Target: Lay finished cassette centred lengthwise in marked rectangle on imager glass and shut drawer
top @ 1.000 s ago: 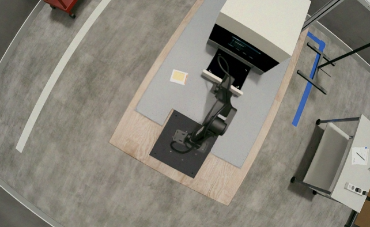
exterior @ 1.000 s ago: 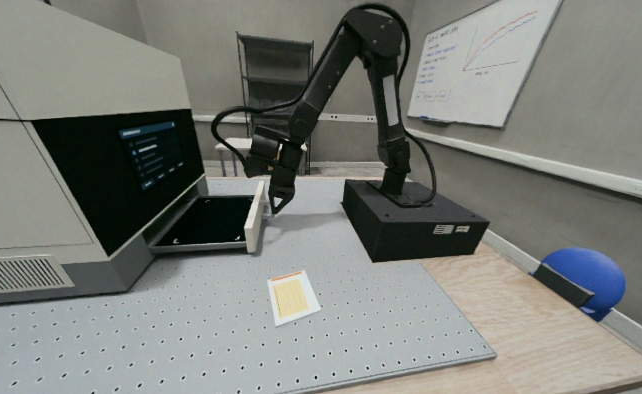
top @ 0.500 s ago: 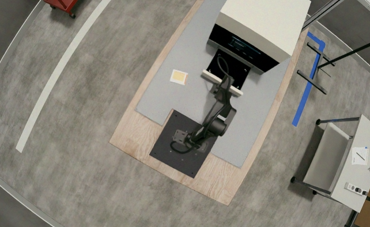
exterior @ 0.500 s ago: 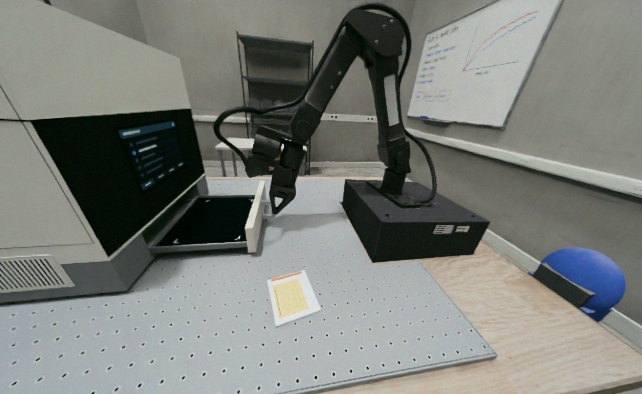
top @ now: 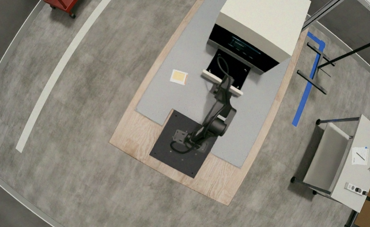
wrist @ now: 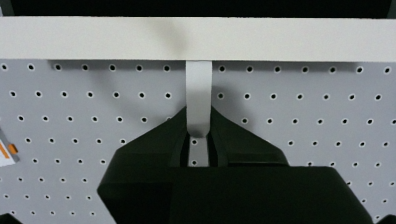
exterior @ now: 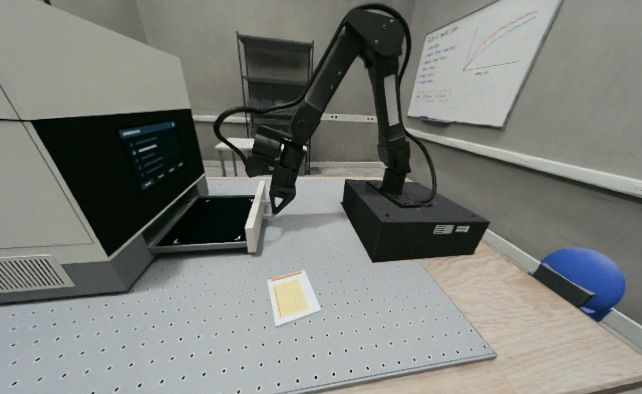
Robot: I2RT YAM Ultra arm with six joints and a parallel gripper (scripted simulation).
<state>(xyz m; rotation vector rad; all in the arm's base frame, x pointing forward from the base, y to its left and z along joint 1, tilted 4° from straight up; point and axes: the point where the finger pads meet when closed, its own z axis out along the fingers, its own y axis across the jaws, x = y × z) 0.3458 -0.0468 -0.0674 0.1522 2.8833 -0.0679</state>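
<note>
The gel imager IM stands at the left on the grey pegboard, at the top in the overhead view. Its drawer is pulled out, showing dark glass with white corner marks and nothing on it. A white pull tab sticks out from the drawer's cream front panel. My gripper is shut on this tab, right in front of the panel. The cassette FINISHED is a white card with a yellow gel and an orange edge. It lies flat on the pegboard, apart from the gripper.
The arm's black base block stands right of the drawer. The wooden table edge lies beyond the pegboard. A blue chair stands off the table at the right.
</note>
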